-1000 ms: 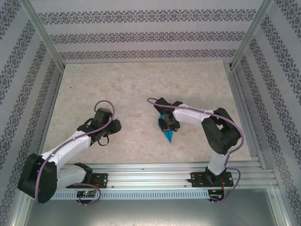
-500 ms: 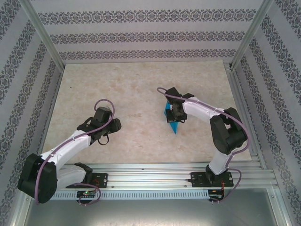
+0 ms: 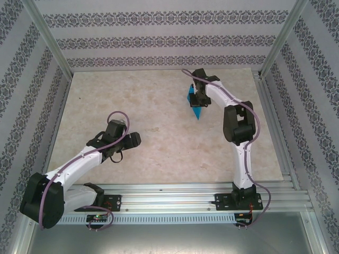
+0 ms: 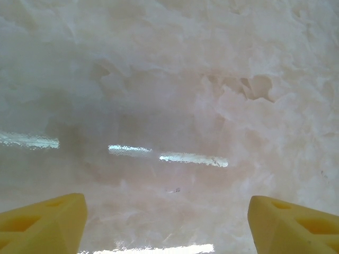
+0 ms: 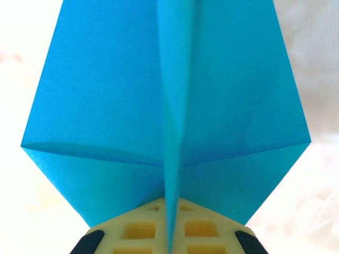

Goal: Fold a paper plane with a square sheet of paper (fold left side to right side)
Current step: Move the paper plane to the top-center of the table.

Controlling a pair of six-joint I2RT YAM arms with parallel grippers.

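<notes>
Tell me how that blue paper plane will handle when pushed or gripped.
The paper plane is probably very light: the right tool holds it by its thin centre fold alone. Wings likely flex easily, spread unsupported. Creases look crushable, so grip gently.

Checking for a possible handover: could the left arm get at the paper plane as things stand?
Probably not easily. Nothing on the table stands between them, but the paper plane is pinched in the right gripper just right of the table's centre, toward the back, well away from the open left gripper.
</notes>
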